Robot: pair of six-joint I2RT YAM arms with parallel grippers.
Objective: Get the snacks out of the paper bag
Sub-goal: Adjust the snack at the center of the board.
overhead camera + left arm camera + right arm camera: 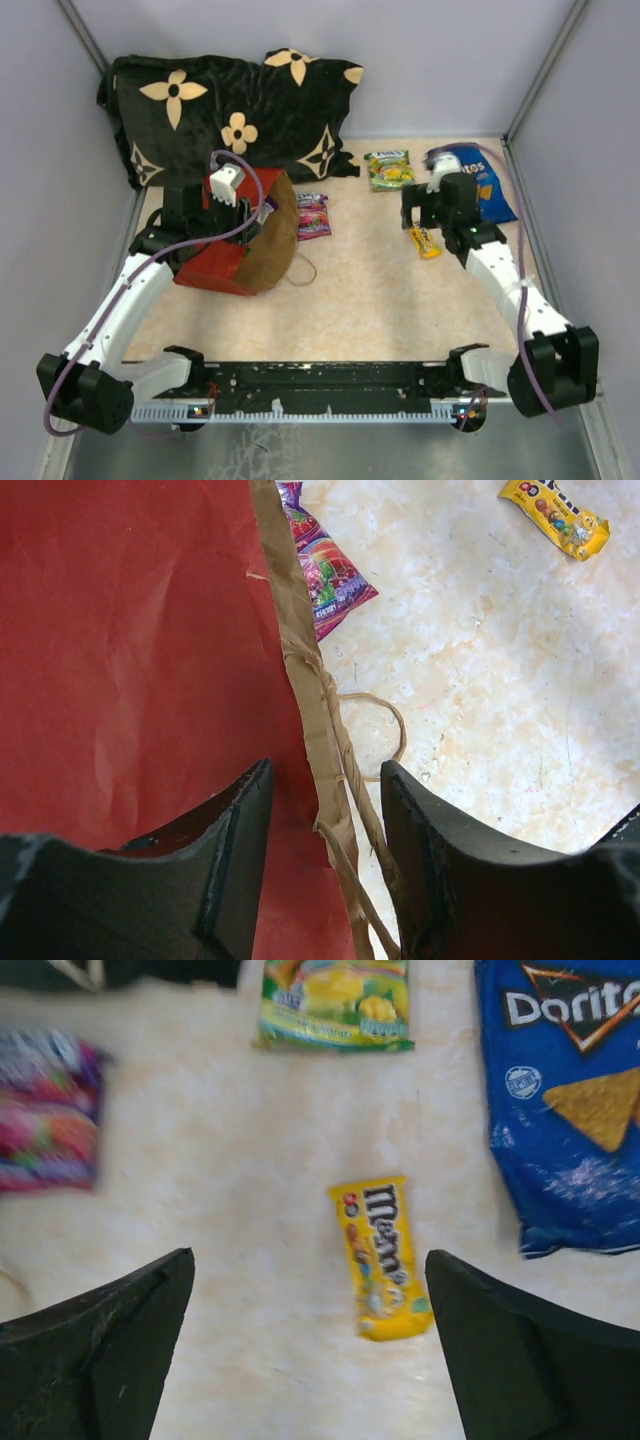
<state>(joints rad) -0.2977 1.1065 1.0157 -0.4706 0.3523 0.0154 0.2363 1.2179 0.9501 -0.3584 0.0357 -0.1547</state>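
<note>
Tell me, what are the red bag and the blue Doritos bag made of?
Red paper bag: matte paper, by its dull creased surface and brown kraft edge. Doritos bag: probably thin plastic film, glossy, with sheen and wrinkles.

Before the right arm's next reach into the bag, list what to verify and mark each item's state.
1. Right gripper open and empty: ok.
2. M&M's packet lying free on the table: ok.
3. Left gripper astride the paper bag rim: ok; clamped firmly: cannot tell.
4. Bag mouth turned toward the right arm: ok.
5. Snacks left inside: cannot tell.
6. Doritos bag, green pouch, purple pouch outside the bag: ok.
</note>
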